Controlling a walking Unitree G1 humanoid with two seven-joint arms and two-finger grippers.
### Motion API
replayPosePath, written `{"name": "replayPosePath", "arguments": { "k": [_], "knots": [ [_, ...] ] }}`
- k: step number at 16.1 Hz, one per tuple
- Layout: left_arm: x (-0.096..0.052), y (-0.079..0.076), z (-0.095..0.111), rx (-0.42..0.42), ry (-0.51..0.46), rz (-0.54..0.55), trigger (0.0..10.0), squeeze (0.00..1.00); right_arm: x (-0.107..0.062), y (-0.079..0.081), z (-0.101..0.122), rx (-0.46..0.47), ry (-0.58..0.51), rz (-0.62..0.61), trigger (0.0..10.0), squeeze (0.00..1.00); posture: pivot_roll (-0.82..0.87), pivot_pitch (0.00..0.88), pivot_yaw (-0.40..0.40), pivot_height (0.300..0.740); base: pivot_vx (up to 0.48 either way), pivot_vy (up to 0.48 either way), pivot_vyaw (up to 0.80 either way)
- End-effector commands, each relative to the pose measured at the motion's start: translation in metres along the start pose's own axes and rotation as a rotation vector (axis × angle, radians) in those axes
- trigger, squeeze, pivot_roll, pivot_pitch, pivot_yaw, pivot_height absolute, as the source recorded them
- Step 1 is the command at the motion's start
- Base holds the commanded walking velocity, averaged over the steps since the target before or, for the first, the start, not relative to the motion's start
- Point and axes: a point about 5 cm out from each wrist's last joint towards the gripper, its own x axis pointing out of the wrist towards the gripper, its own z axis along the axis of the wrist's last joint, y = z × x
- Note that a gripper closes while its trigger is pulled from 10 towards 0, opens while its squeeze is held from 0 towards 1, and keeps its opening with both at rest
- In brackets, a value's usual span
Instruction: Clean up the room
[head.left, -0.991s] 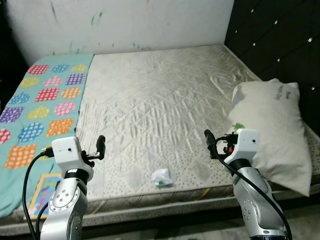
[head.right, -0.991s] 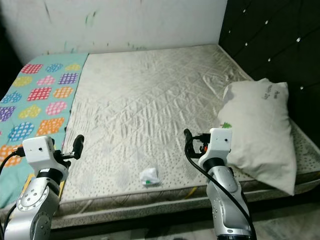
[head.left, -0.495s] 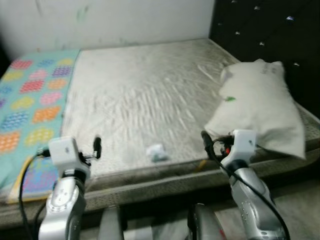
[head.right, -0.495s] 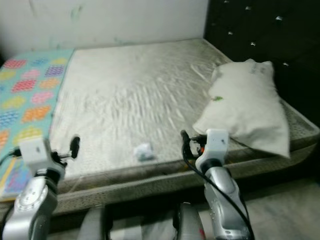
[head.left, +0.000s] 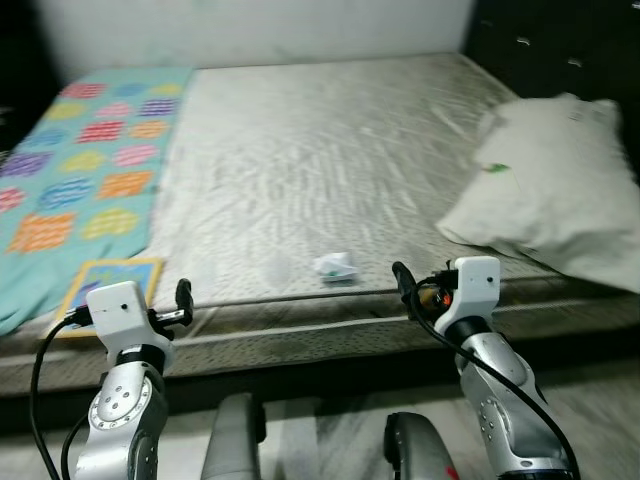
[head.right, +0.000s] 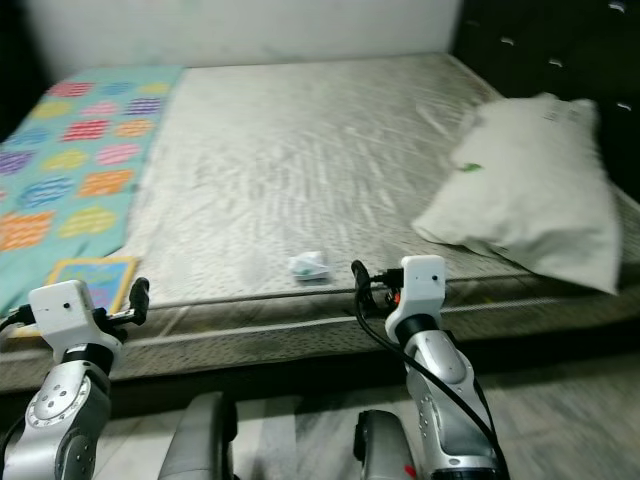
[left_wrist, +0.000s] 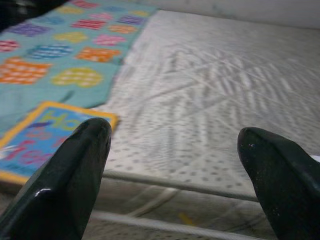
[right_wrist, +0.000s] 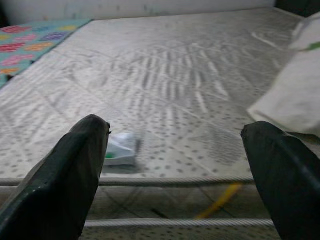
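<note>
From your head view, the wrapper (head.left: 335, 267) lies near the bed (head.left: 300, 150)'s front edge, ahead of your right hand (head.left: 403, 280). Right wrist view: that hand (right_wrist: 175, 175) gapes open, wrapper beside one finger. Left wrist view: your left hand (left_wrist: 175, 165) is open too.

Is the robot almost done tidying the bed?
Not yet; it looks barely started. Both grippers, left and right, hang open with nothing in their fingers, just short of the mattress. Still lying there: a small crumpled wrapper near the front edge, a picture book on the patterned blanket, and the pillow.
</note>
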Motion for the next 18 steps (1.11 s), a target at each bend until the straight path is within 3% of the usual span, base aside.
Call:
{"name": "replayPosePath", "arguments": {
  "k": [1, 5, 18],
  "knots": [
    [0.0001, -0.0004, 0.0043, 0.007, -0.017, -0.003, 10.0, 0.00, 0.0016, 0.0054, 0.0066, -0.022, -0.030, 0.037, 10.0, 0.00, -0.09, 0.035, 0.036, 0.580, 0.000, 0.000, 0.80],
    [-0.0005, -0.0016, 0.0037, 0.000, -0.017, -0.015, 10.0, 0.00, 0.0016, 0.0089, 0.0063, -0.025, -0.034, 0.064, 10.0, 0.00, -0.08, 0.033, 0.033, 0.580, 0.000, 0.000, 0.80],
    [-0.0021, -0.0062, 0.0060, -0.035, -0.031, -0.061, 10.0, 0.00, 0.0028, 0.0079, 0.0051, -0.036, -0.029, 0.067, 10.0, 0.00, -0.09, 0.040, 0.029, 0.580, 0.040, 0.000, 0.15]
  ]
}}
